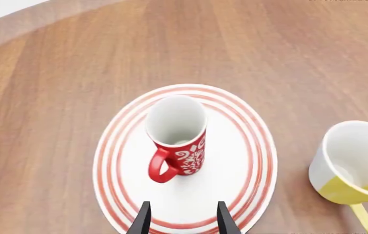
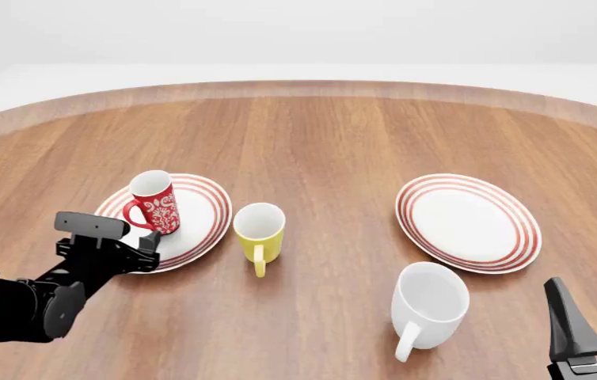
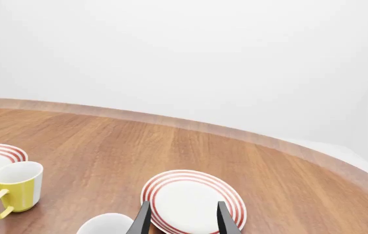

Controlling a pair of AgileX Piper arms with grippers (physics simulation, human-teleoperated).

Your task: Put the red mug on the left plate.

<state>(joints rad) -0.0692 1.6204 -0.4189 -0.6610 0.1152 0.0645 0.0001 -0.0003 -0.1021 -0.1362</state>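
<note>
I am seeing the red mug (image 2: 154,203) standing upright on the left plate (image 2: 203,214), near its middle. My left gripper (image 1: 182,220) is hovering spread and empty; right gripper (image 3: 182,219) likewise spread.

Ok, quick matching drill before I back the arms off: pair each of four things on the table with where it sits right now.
Things:
1. red mug
2. yellow mug
3. white mug
4. left tool

Places:
A. between the two plates
B. open, just short of the red mug
C. upright on the left plate
D. in front of the right plate

Pairs: 1-C, 2-A, 3-D, 4-B
</note>
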